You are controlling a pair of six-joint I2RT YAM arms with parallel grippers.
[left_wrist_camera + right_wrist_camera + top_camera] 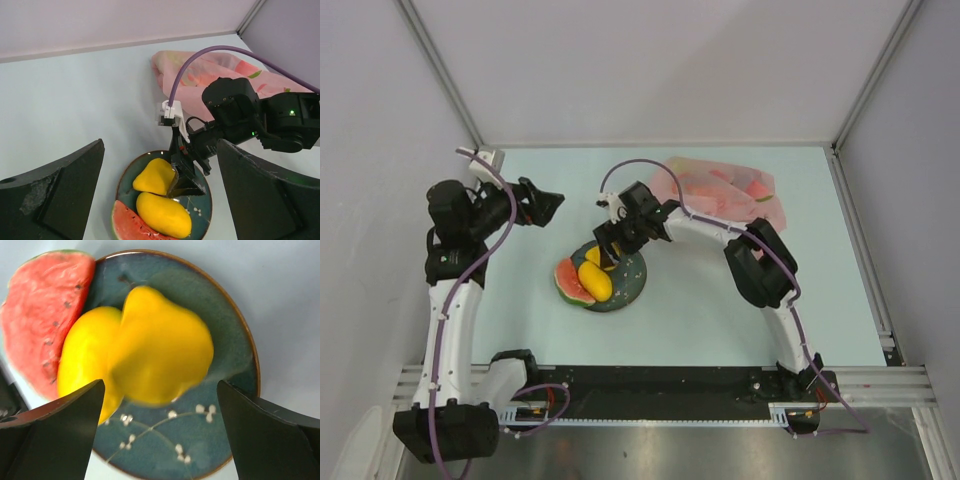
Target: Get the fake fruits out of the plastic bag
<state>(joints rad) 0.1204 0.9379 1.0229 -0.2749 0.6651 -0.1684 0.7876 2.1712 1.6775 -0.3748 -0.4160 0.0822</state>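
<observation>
The pink plastic bag (720, 192) lies at the back right, with red and green fruits showing faintly through it; it also shows in the left wrist view (200, 75). A watermelon slice (569, 281), a yellow mango (596, 284) and a yellow pear-shaped fruit (591, 256) lie on the dark blue plate (632, 280). My right gripper (607, 257) hovers open just over the plate, beside the pear-shaped fruit (160, 345), which looks blurred. My left gripper (556, 205) is open and empty, raised left of the plate and pointing at it.
The plate (206, 200) sits mid-table, left of the bag. The right arm (250, 115) reaches from the bag side across to the plate. Grey walls close in the table at the back and sides.
</observation>
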